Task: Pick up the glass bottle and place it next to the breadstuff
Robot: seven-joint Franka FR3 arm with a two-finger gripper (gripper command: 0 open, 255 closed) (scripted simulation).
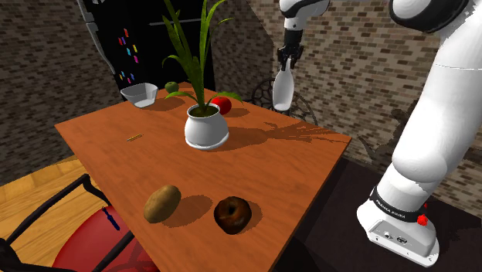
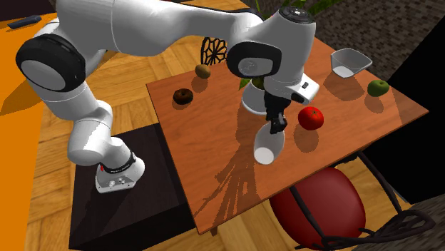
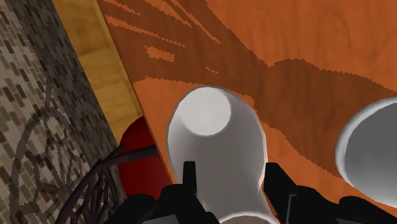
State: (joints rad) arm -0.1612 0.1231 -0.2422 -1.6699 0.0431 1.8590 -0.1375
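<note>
Here the white bottle [image 1: 283, 91] hangs clear of the table [image 1: 100, 139], above its far side in the shoulder view. The gripper [image 1: 287, 63] clasps it by the neck between its black fingers [image 3: 189, 175]. The bottle's long axis runs close to upright, with the neck up in the grip and the flat base pointing down at the wood. The dark ring-shaped doughnut [image 1: 232, 214] lies well apart near the table's near edge, just beside a brown potato [image 1: 162, 202]. A white plant pot [image 1: 206, 127] stands to the left of both bottle and doughnut in the shoulder view.
</note>
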